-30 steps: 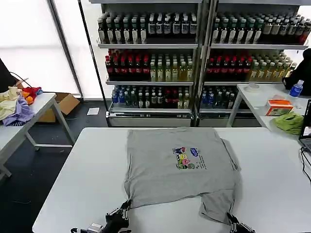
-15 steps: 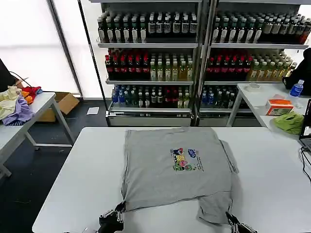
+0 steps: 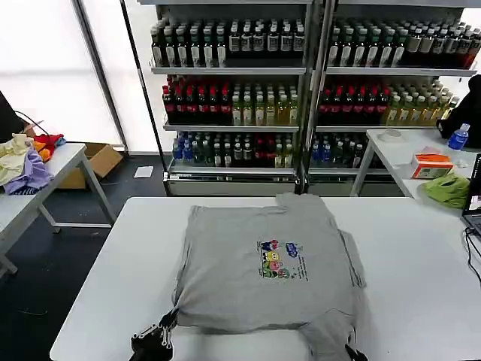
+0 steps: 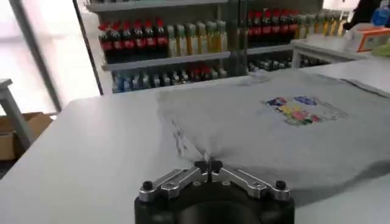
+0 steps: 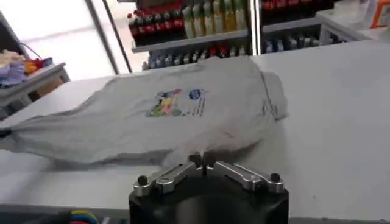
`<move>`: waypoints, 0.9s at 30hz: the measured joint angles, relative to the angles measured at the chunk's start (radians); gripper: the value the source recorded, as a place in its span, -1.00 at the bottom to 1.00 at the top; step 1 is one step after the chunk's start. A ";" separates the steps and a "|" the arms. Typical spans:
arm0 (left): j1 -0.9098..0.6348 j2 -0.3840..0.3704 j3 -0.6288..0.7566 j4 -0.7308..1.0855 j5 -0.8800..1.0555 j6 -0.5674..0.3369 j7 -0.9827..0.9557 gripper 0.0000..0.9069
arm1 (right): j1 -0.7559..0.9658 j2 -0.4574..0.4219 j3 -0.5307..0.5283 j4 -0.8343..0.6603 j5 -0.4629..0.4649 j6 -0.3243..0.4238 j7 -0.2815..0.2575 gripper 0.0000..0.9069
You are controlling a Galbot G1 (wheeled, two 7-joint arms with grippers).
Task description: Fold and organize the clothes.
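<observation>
A light grey short-sleeved shirt (image 3: 263, 263) with a small multicoloured chest print (image 3: 276, 260) lies spread on the white rectangular table (image 3: 120, 271), print facing up, its hem toward the left. The left gripper (image 4: 208, 165) pinches the shirt's near left hem corner, fingertips closed together on the fabric. The right gripper (image 5: 202, 160) likewise clamps the near sleeve's end, lifting it slightly off the tabletop.
</observation>
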 measured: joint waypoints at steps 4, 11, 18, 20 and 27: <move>0.022 0.020 -0.032 -0.022 -0.010 0.012 0.014 -0.91 | 0.045 0.003 -0.003 -0.006 0.030 0.005 0.010 -1.00; -0.012 0.051 -0.043 -0.025 -0.063 0.053 0.022 -0.91 | 0.193 0.002 -0.027 -0.052 0.074 -0.010 0.057 -1.00; -0.123 0.093 -0.048 0.022 -0.143 0.069 0.049 -0.91 | 0.365 -0.024 -0.056 -0.106 0.089 -0.044 0.126 -1.00; -0.159 0.109 -0.045 0.042 -0.164 0.074 0.060 -0.91 | 0.414 -0.035 -0.066 -0.123 0.089 -0.056 0.149 -1.00; -0.304 0.151 -0.015 0.129 -0.200 0.083 0.103 -0.91 | 0.580 -0.083 -0.111 -0.198 0.075 -0.098 0.218 -1.00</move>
